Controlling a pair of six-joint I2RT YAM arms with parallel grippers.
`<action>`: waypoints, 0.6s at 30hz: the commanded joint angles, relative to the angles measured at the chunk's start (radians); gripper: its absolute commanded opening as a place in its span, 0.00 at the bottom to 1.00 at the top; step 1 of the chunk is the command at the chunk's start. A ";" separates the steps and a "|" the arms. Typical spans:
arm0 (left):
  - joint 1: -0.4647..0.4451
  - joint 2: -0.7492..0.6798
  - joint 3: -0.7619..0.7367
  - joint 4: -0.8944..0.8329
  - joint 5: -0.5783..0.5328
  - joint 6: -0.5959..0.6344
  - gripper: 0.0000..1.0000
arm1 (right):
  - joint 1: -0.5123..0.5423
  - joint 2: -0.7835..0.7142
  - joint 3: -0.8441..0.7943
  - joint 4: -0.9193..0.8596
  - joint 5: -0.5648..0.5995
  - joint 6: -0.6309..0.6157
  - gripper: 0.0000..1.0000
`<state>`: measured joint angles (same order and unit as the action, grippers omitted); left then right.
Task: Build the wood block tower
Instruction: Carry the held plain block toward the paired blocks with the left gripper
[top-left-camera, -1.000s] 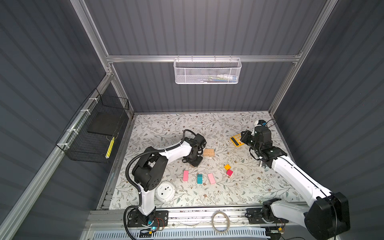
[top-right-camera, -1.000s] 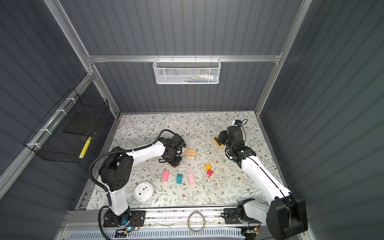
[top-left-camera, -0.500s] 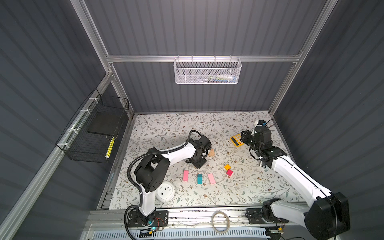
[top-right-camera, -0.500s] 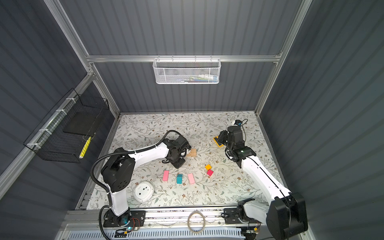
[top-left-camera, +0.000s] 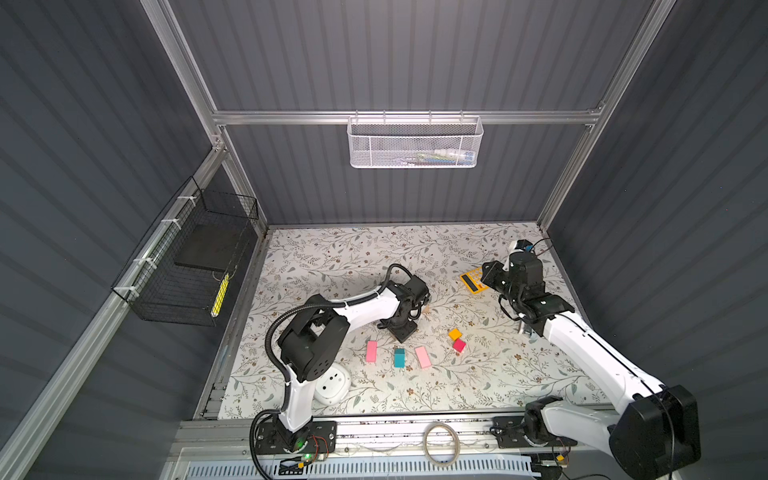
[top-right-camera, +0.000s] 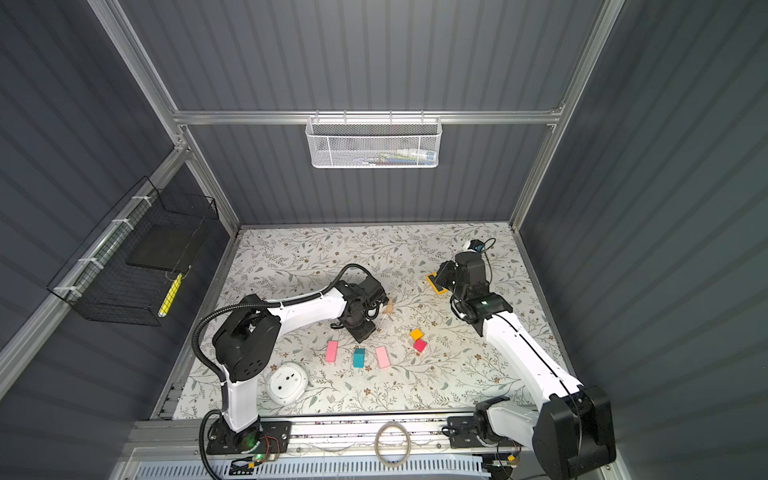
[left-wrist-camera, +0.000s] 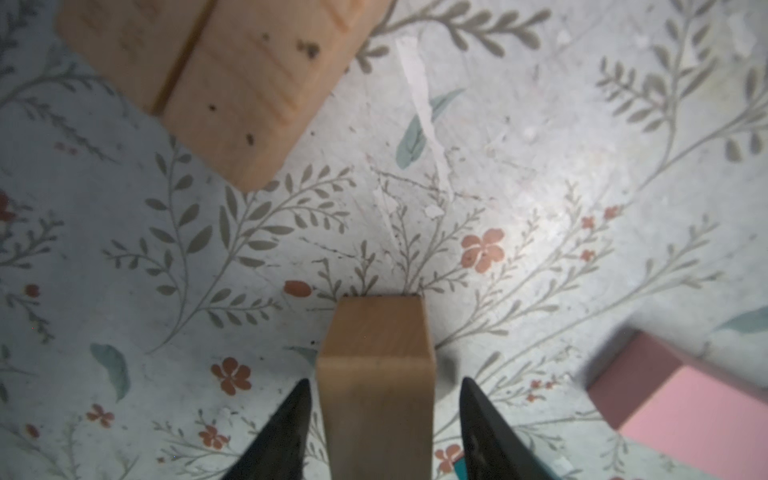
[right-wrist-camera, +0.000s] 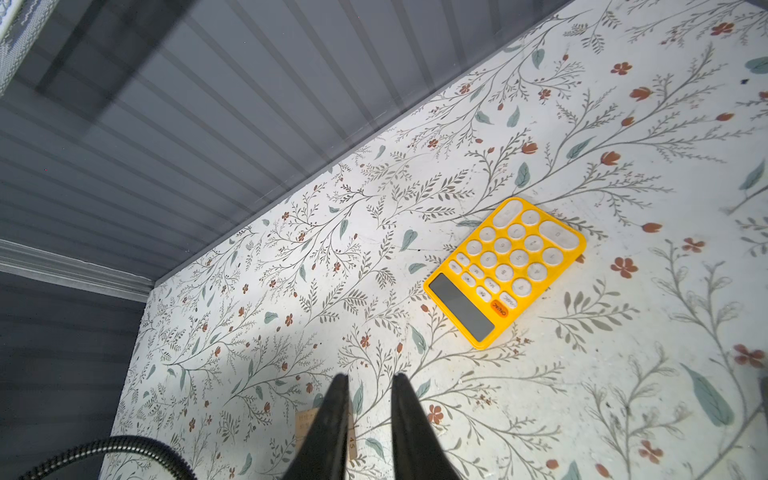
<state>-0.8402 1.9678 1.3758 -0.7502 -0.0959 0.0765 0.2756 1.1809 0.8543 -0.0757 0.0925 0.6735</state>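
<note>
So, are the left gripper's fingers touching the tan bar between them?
Apart. Left wrist view shows table between both fingers and the tan bar.

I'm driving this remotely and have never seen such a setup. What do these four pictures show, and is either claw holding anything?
Two white robot arms work on a flowered table. Both top views look down on the whole scene; each wrist view looks along one arm's claw. The left claw straddles a tan bar with a gap on each side, so it is not gripped. Two more tan bars lie side by side. Loose on the table: two pink slabs, a teal block, an orange cube, a red cube. The right claw, nearly closed and empty, hovers near a yellow calculator. A white round device sits near the front edge.
</note>
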 joint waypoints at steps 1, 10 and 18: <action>-0.009 0.023 0.025 -0.040 -0.020 0.009 0.70 | -0.004 -0.017 0.008 -0.004 0.002 0.005 0.22; -0.017 -0.032 0.077 -0.065 -0.035 -0.007 0.84 | -0.003 -0.023 0.006 -0.004 0.001 0.005 0.22; -0.028 -0.140 0.114 -0.112 -0.043 -0.017 0.86 | -0.003 -0.032 0.003 -0.003 0.010 0.005 0.30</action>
<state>-0.8631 1.8904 1.4464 -0.8070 -0.1322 0.0711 0.2756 1.1656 0.8543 -0.0757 0.0933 0.6750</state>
